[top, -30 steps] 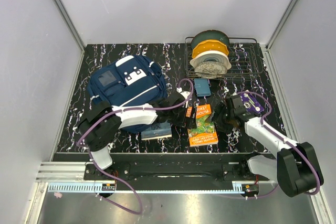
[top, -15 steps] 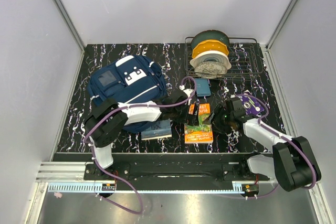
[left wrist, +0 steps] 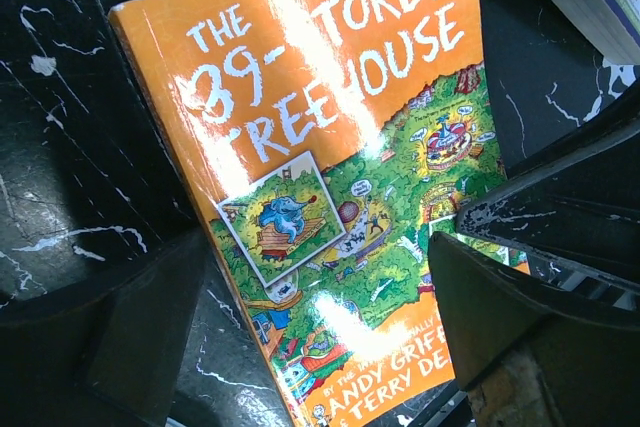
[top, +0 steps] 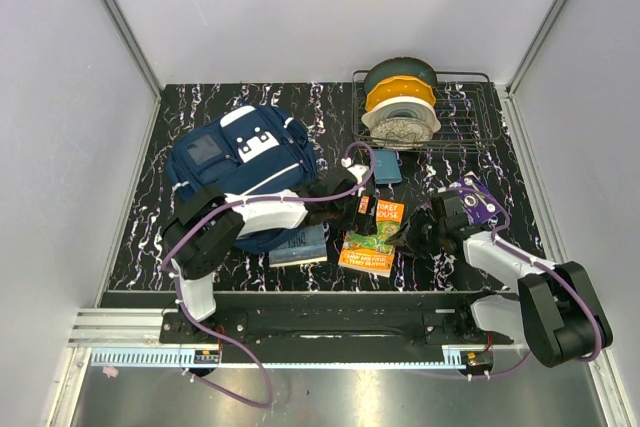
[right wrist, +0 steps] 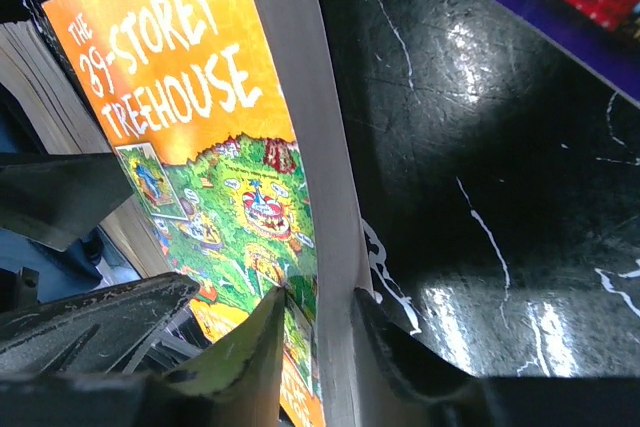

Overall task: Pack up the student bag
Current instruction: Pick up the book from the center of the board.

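My right gripper (right wrist: 318, 319) was clamped on the page edge of the glossy orange paperback (left wrist: 330, 97) on the black marbled table (top: 480, 267). I judged a deep, firm pinch best, as the slick cover could slip. My left gripper (left wrist: 320, 337) hung spread wide above the cover. Beyond, the soft navy student bag (top: 240, 162) lay on the table's left side.

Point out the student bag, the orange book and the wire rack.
student bag (top: 240, 169), top view, navy front fabric.
orange book (left wrist: 330, 147), left wrist view, front cover.
wire rack (top: 470, 122), top view, bare right grid.
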Robot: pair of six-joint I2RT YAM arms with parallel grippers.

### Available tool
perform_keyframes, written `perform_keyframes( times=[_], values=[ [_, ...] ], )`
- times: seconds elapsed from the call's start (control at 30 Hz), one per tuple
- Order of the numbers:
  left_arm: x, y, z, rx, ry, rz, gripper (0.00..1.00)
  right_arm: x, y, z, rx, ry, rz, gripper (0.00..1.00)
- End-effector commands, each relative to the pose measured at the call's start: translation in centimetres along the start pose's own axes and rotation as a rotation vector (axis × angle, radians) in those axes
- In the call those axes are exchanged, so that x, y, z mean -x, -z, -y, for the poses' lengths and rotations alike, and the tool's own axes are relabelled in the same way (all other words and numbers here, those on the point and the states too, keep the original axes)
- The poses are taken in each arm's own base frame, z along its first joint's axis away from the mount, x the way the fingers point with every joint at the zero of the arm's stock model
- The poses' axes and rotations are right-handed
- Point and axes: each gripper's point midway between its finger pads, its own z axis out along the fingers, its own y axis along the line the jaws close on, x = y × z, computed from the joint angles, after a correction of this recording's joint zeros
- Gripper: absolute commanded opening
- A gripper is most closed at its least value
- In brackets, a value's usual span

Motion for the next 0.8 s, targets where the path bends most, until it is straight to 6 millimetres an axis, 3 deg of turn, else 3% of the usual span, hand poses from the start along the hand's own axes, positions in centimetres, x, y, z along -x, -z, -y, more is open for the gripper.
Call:
perform_keyframes(
  times=[0.0,0.1,0.17,0.3,0.37,0.5,0.53,0.7,0.77],
  values=[
    [1.7,0.5,5.6,-0.208,-0.04,0.038,0.94,0.9,0.1,-3.3,0.135,0.017,0.023,0.43],
    [1.6,0.5,5.8,-0.22,-0.041,0.034,0.92,1.1,0.1,-3.6,0.14,0.018,0.03,0.51],
    [1.6,0.5,6.0,-0.23,-0.043,0.033,0.89,1.2,0.1,-3.6,0.138,0.017,0.032,0.5],
    [1.4,0.6,6.1,-0.242,-0.044,0.028,0.86,1.7,0.2,-4.5,0.173,0.028,0.048,0.36],
    [1.5,0.6,6.1,-0.243,-0.045,0.032,0.85,1.8,0.2,-4.7,0.175,0.031,0.05,0.18],
    [1.5,0.8,6.2,-0.241,-0.049,0.033,0.85,2.4,0.5,-4.9,0.169,0.046,0.082,0.01],
    [1.5,0.8,6.1,-0.237,-0.05,0.036,0.85,2.0,0.6,-4.0,0.129,0.04,0.069,0.0],
    [2.4,1.8,5.5,-0.186,-0.067,0.07,0.89,2.5,1.3,-4.1,0.124,0.051,0.112,0.0],
    [3.7,2.8,5.5,-0.162,-0.076,0.125,0.91,2.6,1.5,-4.1,0.121,0.045,0.123,0.0]
  ],
)
